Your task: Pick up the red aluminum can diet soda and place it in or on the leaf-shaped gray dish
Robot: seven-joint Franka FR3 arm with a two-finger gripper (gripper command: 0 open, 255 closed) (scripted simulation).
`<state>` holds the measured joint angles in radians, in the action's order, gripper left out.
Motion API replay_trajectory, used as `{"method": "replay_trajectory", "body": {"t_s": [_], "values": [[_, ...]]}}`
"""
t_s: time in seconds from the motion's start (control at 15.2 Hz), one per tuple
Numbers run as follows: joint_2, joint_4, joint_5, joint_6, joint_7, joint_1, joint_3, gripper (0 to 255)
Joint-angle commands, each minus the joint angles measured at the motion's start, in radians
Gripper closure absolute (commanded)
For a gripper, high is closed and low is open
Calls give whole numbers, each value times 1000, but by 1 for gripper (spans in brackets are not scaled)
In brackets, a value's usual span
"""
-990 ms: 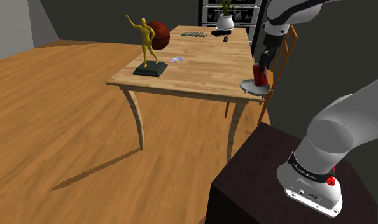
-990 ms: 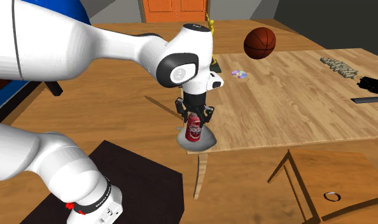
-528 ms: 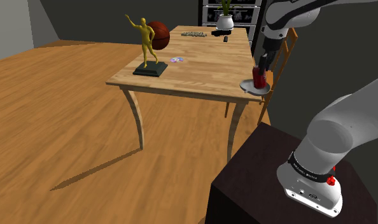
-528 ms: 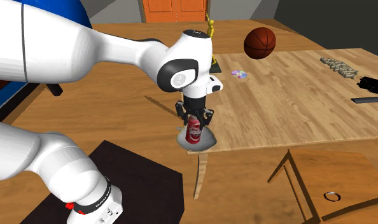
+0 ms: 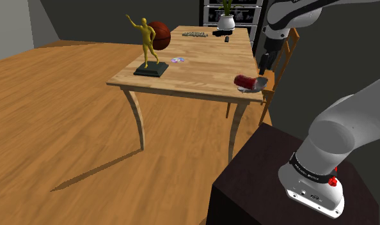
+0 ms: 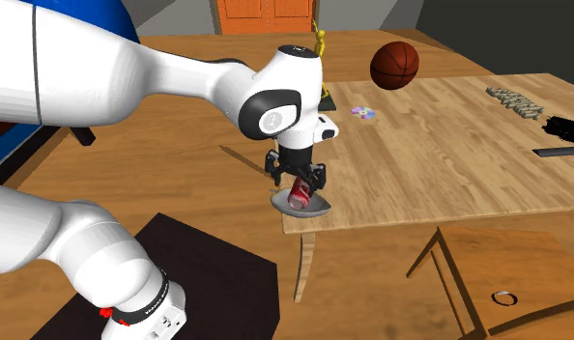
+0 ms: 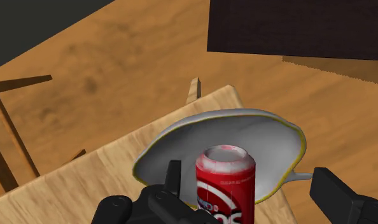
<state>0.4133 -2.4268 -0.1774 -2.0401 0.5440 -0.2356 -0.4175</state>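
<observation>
The red soda can (image 5: 247, 81) lies tipped on its side in the leaf-shaped gray dish (image 5: 258, 89), at the table corner nearest the stand. From the second exterior view the can (image 6: 301, 192) leans in the dish (image 6: 318, 207) just under my gripper (image 6: 296, 178). In the wrist view the can (image 7: 226, 186) shows its top between my fingers (image 7: 174, 177), which stand wide apart and do not touch it. The dish rim (image 7: 181, 130) curves around the can. My gripper (image 5: 265, 65) hangs open just above the dish, holding nothing.
A gold figurine (image 5: 146, 45) on a dark base and a basketball (image 5: 160, 33) stand at the table's far left in the shoulder view. A white plant pot (image 5: 226, 22) and small dark items sit at the back. A wooden chair (image 5: 286, 50) stands beside the dish corner.
My fingers have opened and let go of the can. The can, upright in the dish before, has toppled onto its side there. The hand sank slightly.
</observation>
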Motion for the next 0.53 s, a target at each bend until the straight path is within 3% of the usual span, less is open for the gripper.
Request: {"method": "replay_trajectory", "body": {"t_s": [0.0,0.2,0.46], "values": [[11,25,1,36,-1,0,6,0],[34,101,5,135,-3,2,21,0],[34,101,5,135,-3,2,21,0]]}}
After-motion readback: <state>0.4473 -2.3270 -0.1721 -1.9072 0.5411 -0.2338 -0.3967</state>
